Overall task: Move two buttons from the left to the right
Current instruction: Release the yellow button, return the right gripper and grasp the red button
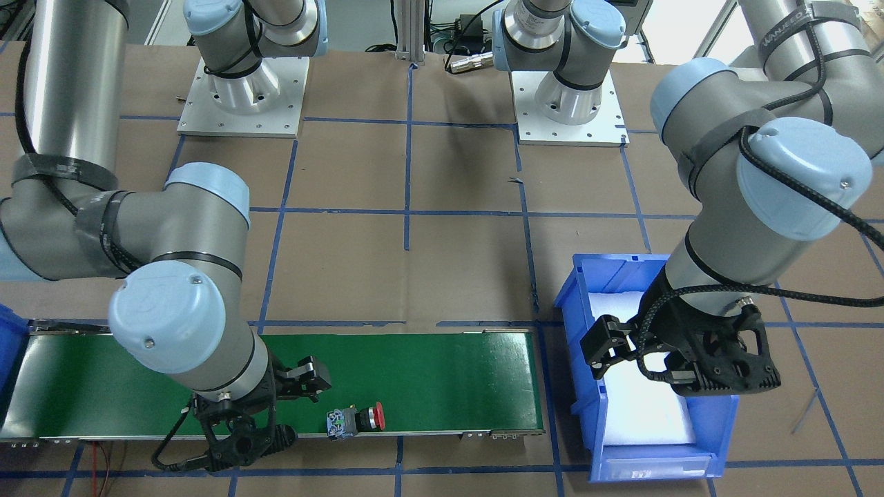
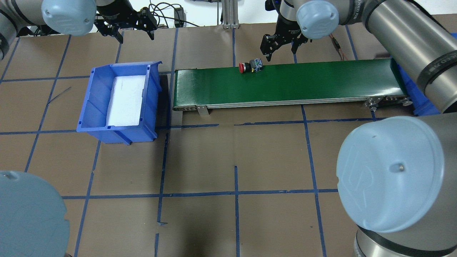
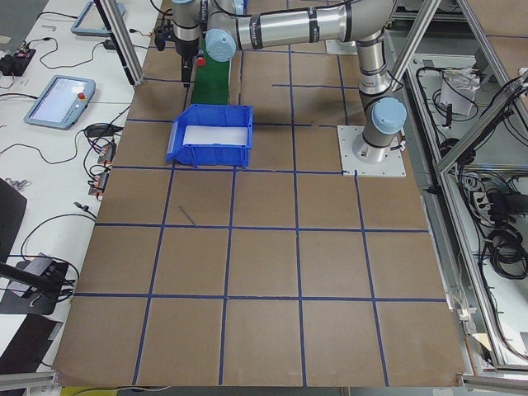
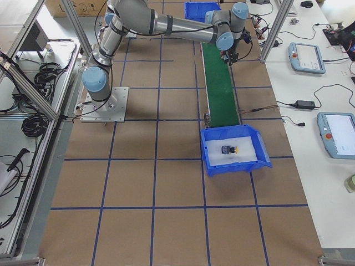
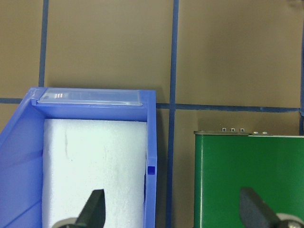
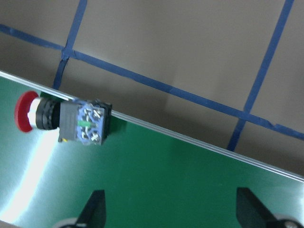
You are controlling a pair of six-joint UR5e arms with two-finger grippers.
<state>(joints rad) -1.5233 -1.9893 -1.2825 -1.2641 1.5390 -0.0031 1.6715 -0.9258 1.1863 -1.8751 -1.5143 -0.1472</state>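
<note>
The red-capped button (image 1: 356, 420) lies on its side on the green conveyor belt (image 1: 442, 366), near its operator-side edge; it also shows in the overhead view (image 2: 250, 66) and the right wrist view (image 6: 61, 118). The yellow-capped button (image 4: 229, 149) lies in the blue bin (image 4: 236, 149) at the belt's right end. My right gripper (image 2: 282, 43) is open and empty, hovering just beside the red button (image 6: 173, 209). My left gripper (image 5: 173, 209) is open and empty, above the white-padded blue bin (image 2: 121, 96) at the belt's left end.
Both arms' bases (image 1: 242, 103) stand at the robot's side of the brown, blue-taped table. The right-hand bin's corner shows at the overhead view's right edge (image 2: 419, 103). Pendants and cables lie on the side benches (image 4: 308, 58).
</note>
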